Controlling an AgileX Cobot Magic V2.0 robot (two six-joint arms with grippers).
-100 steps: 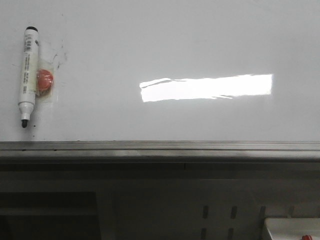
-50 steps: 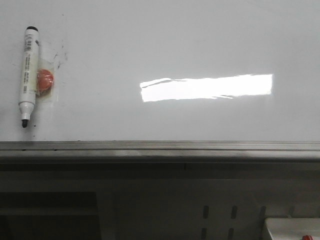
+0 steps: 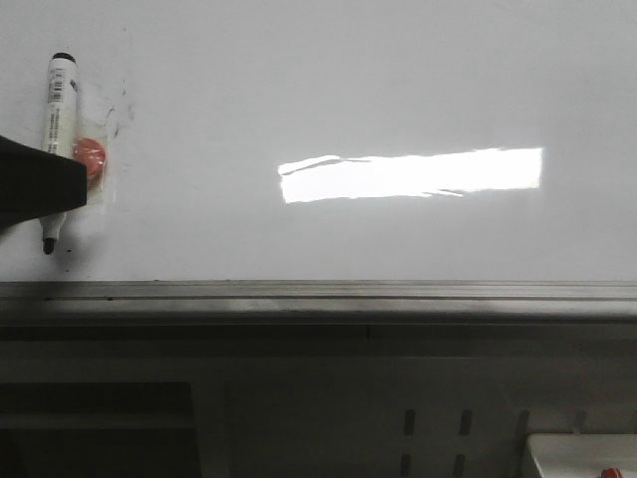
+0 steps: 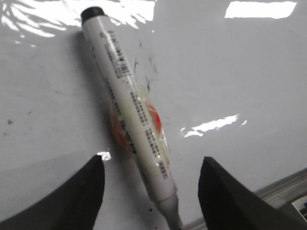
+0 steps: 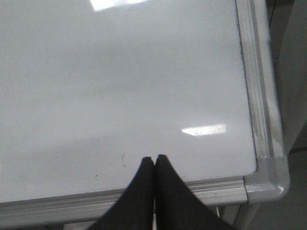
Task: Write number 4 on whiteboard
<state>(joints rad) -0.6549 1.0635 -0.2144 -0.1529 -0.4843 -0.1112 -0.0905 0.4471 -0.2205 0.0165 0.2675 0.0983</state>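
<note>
whiteboard (image 3: 398, 90): large glossy white board filling the scene, grey metal rail along its near edge, a bright rectangular glare right of centre. no drawn 4 was visible on it; only faint black specks beside the marker.

marker (image 3: 58, 100): white barrel, black cap end far, dark tip near, lying at the far left of the board, with an orange-red magnet (image 3: 93, 154) touching its right side under clear tape.

left gripper (image 4: 151, 191): jaws spread wide, one dark finger on each side of the marker's tip end, not touching it. it entered the front view from the left edge, covering the marker's middle.

right gripper (image 5: 154, 165): fingers pressed together, holding nothing, above the board's bare surface near a rounded corner.
</note>
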